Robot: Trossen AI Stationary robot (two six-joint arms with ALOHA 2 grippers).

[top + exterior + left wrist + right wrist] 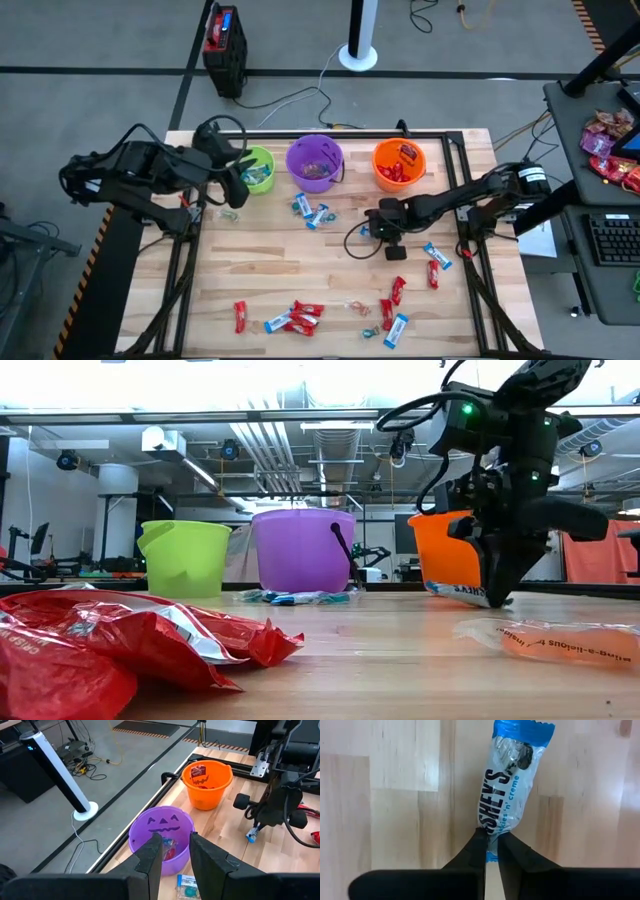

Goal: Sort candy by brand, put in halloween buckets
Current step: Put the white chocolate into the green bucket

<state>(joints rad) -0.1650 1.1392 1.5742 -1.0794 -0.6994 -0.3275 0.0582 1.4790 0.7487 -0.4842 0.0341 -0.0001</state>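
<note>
While angled down, right gripper (pixel 491 840) pinching blue-and-white candy (pixel 507 785)

Three buckets stand in a row along the table's (pixel 330 265) far edge: left bucket (pixel 256 168), middle bucket (pixel 315 162), right bucket (pixel 399 163), each with candy inside.

Candy pair (pixel 311 211): on the table, just in front of the middle bucket.

Left gripper (pixel 237 186): just beside the left bucket, at the far left corner.

Right gripper (pixel 394 252): near the table's middle, in front of the right bucket, pinching one end of a candy bar (pixel 508 780) that lies on the wood.

Candy cluster (pixel 300 318): near front edge, left of centre.

Further candies (pixel 396 305): front right, below the right gripper.

Candy (pixel 437 257): right of that gripper.
</note>
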